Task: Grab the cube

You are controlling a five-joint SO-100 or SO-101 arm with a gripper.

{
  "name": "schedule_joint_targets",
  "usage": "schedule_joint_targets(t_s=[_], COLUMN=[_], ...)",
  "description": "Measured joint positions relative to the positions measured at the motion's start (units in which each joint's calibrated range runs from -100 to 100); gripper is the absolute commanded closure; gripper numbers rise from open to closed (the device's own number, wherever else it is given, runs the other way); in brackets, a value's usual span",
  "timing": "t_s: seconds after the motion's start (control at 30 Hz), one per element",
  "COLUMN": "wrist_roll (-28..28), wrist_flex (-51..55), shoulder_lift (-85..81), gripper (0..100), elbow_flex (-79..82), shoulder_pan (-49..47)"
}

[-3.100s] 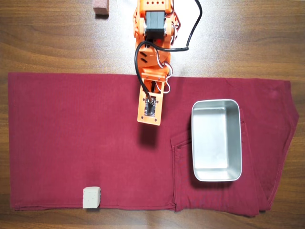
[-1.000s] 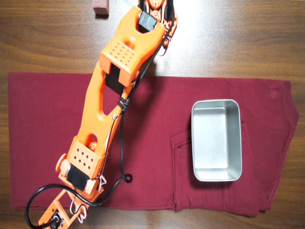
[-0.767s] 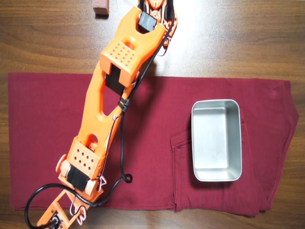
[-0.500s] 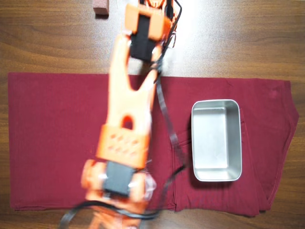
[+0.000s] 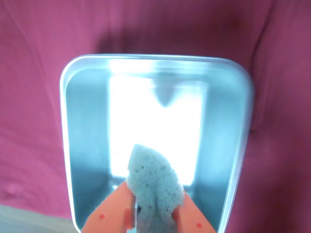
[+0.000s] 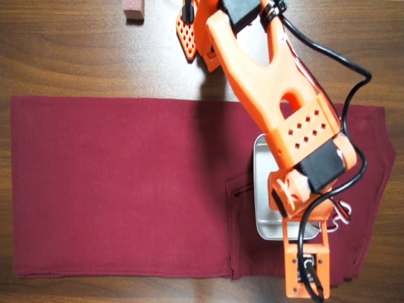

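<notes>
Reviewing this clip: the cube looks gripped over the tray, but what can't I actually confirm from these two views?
- Cube: its lower part is cut off by the wrist view's bottom edge; overhead, the arm hides it entirely.
- Tool: its orange fingers run off that edge, and the cube covers the tips; overhead the arm hides it.
- Metal tray: overhead, the arm covers most of it.
- Tray floor: wrist-view glare washes it out.
- Reddish block: cut off by the overhead view's top edge.

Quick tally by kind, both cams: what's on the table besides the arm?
Pale cube, held between the gripper fingers above the tray: 1
Metal tray: 1
Maroon cloth: 1
Reddish-brown block, at the top edge of the overhead view: 1
Total: 4
</notes>
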Motion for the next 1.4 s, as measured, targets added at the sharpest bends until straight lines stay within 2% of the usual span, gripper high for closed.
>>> schedule_joint_targets(t_s=[0.1,0.23,0.4,0.43,0.47,0.5,0.53,0.63,0.77,0.87,0.93,1.0,1.4], wrist_roll=[-0.1,-0.3,0.4,0.4,0.4,0.8,1.8,3.5,9.0,11.1,11.9,11.9,13.3], wrist_flex=[-0.6,-1.0,0.0,0.0,0.0,0.0,-0.6,-11.2,-41.1,-52.2,-52.2,-44.8,-32.5], shoulder_lift=[0.0,0.0,0.0,-0.1,-0.6,-1.5,-2.6,-8.4,-30.6,-45.2,-58.1,-67.6,-89.2], gripper=[82,68,64,66,75,91,100,100,100,100,100,100,100], elbow_flex=[1.7,1.7,1.7,1.7,1.7,1.7,1.7,6.8,38.8,60.3,73.2,79.6,99.5], shoulder_pan=[-0.9,1.1,1.9,1.9,1.9,2.0,2.5,8.7,23.1,31.9,36.5,37.9,37.5])
